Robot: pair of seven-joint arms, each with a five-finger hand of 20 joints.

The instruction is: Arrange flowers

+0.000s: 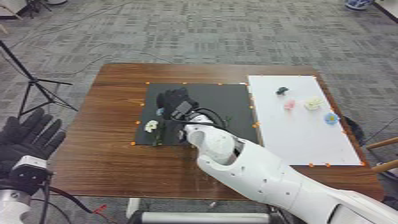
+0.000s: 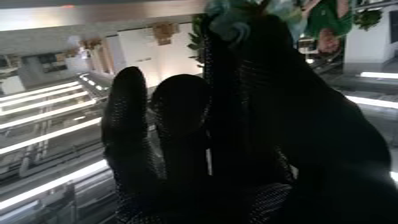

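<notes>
Head view: right hand (image 1: 178, 102) over the black mat (image 1: 209, 91), toward its left side, arm coming in across the mat from the near right. Blue flower (image 2: 231, 24) in its grip, thumb and finger pinched on it. Wrist view puts the bloom at the fingertips, petals outward past the glove, green leaves beside; stem hidden by the glove, so long axis cannot be told.

White flower (image 1: 151, 125) lies on the mat's left part, near the hand, apart from it. Bloom points away from the robot; stem runs back toward the near edge of the mat, long axis roughly along the mat's left side.

White board (image 1: 306, 142) to the right of the mat: dark sprig (image 1: 282, 91) farthest off, pink flower (image 1: 289, 104) and cream flower (image 1: 313, 103) side by side, light-blue flower (image 1: 331, 118) nearer, by the right edge.

Left hand (image 1: 28, 137) at the table's left, fingers straight and slightly spread, pointing away from the robot.
</notes>
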